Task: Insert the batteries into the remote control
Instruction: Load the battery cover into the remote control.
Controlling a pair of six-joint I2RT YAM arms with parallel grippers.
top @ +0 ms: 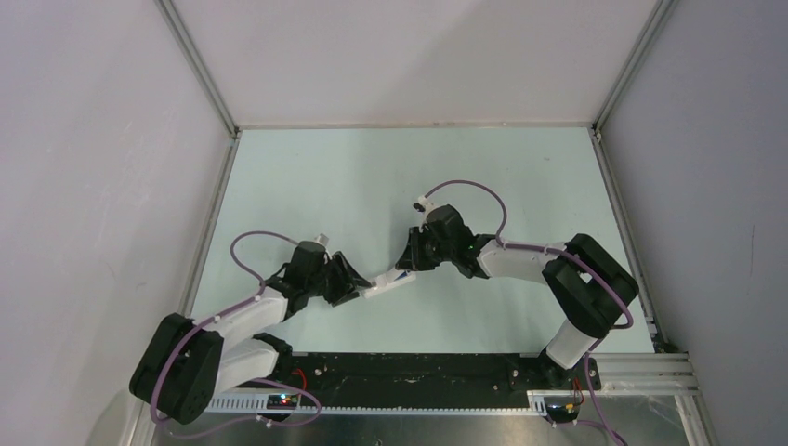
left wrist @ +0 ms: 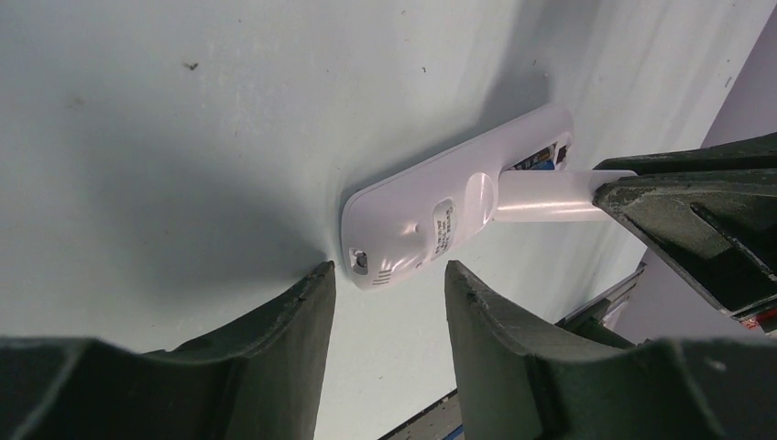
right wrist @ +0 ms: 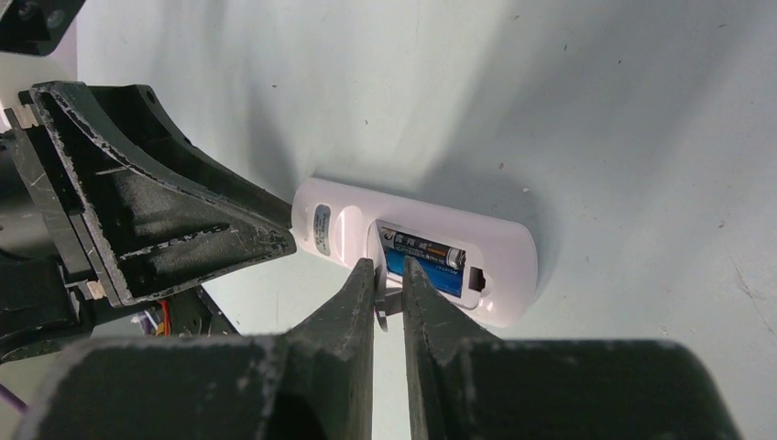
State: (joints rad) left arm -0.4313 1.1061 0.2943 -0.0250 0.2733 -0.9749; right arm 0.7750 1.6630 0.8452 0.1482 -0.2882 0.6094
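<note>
Remote (left wrist: 412,211) face-down | left pincer (left wrist: 389,272) open at its end | right pincer (right wrist: 387,266) nipping battery cover (left wrist: 545,197)

surface: pale green table (top: 372,177) | on it: white remote control (top: 390,283), back up

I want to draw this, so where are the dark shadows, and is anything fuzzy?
Left wrist view: a big soft shadow darkens the table beside the remote control, and the left gripper near the lens looks slightly fuzzy. Right wrist view: shadow lies behind the remote control; the label on the batteries looks sharp. Top view: even light, only faint shadows.
</note>
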